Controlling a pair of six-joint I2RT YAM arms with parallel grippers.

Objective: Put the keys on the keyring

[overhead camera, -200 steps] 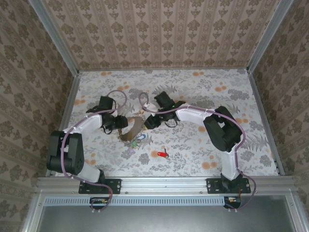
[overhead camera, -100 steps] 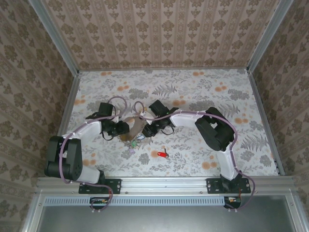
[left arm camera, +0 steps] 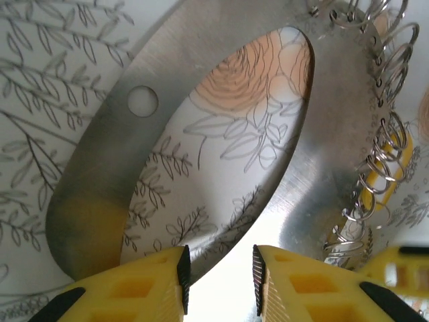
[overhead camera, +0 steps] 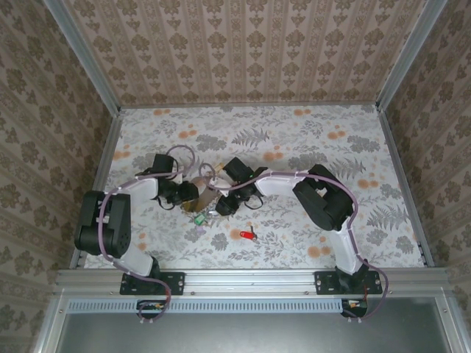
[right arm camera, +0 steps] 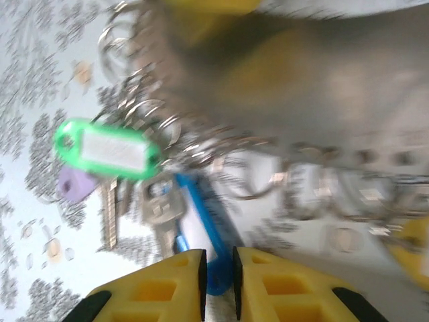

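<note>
Nipping the end of a blue key tag (right arm camera: 201,235), the right hand (right arm camera: 218,278) has its fingers narrow, though the blur leaves this a little uncertain. At about 10 o'clock from that tag hang a green tag (right arm camera: 110,149) and a purple head (right arm camera: 72,184), with metal blades (right arm camera: 155,208) beside them. All seem linked to wire rings (left arm camera: 382,168) on the rim of the keyring (left arm camera: 100,168).

The left hand (left arm camera: 218,282) shows a moderate gap at the hoop's near rim. Whether it clamps the rim I cannot tell, because the space between the fingers is washed out. From above, the keyring sits tilted between both hands, and a red key (overhead camera: 246,235) lies alone on the counter (overhead camera: 331,140), between 4 and 5 o'clock from it.

I think a pull on the tag could drag the hoop from the left hand or tangle the rings, and the tag may slip, since only its end is pinched.

I count one keyring, two hands and at least five coloured pieces: blue, green, purple, red, yellow. The rings overlap too much to count.
</note>
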